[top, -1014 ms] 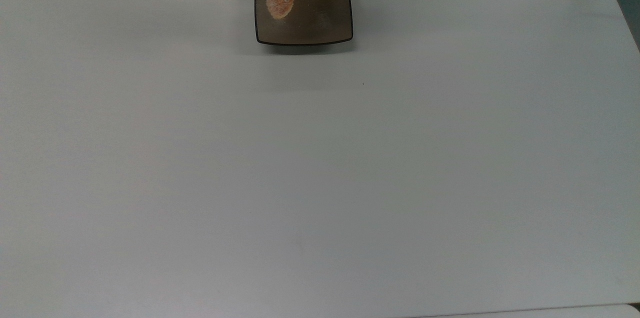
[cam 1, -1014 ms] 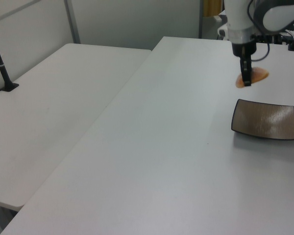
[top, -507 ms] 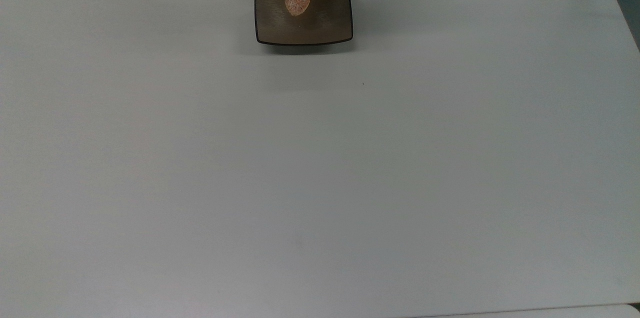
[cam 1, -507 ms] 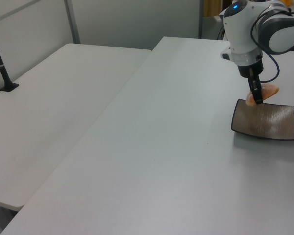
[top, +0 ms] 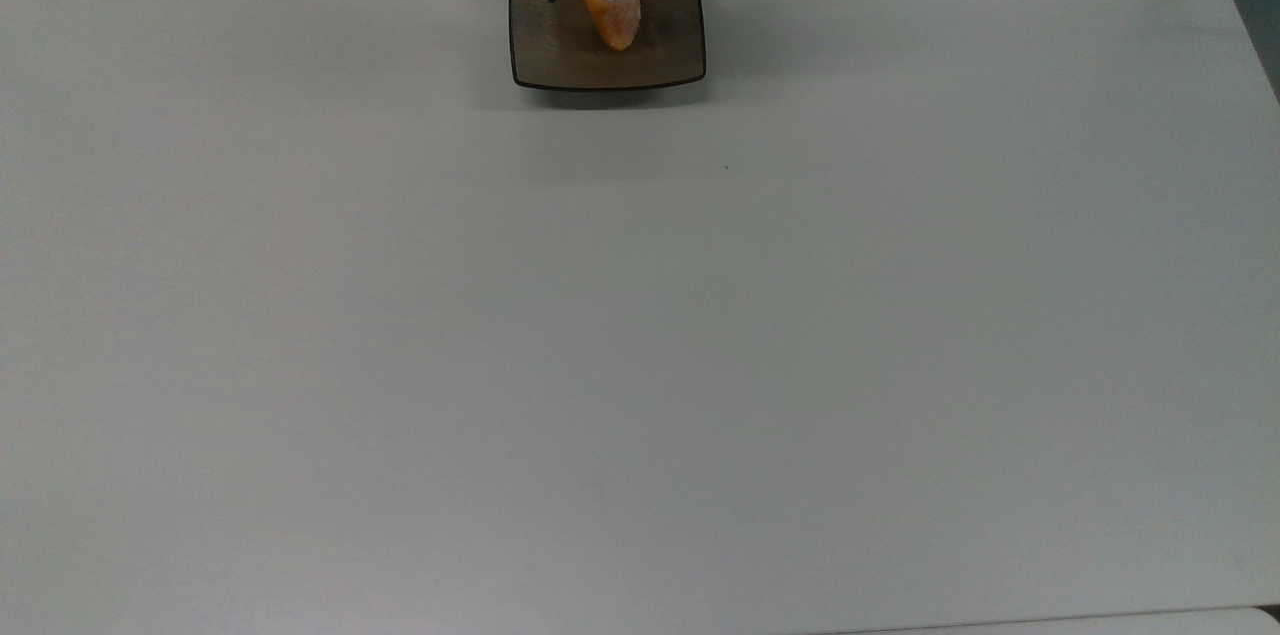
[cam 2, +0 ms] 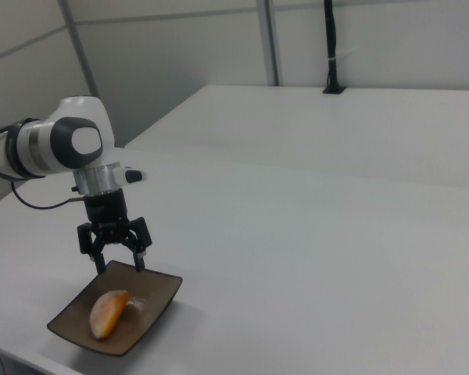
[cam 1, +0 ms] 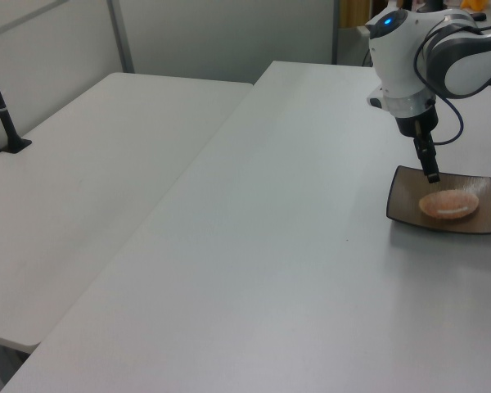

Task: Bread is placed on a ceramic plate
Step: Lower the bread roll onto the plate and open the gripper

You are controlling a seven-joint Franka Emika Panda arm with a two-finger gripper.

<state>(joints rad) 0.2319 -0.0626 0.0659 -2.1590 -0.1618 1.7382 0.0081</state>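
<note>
On ceramic plate [cam 2: 152, 308] — bread [cam 2: 108, 312] lies free | fingers [cam 2: 140, 260] spread wide above — no writing legible

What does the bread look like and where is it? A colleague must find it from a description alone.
Start at the big white table and find the robot arm's gripper, fingers open. Just below it sits a square brown ceramic plate. The bread lies on that plate: a small oval orange-brown loaf, the one bright thing on the dark dish.
</note>
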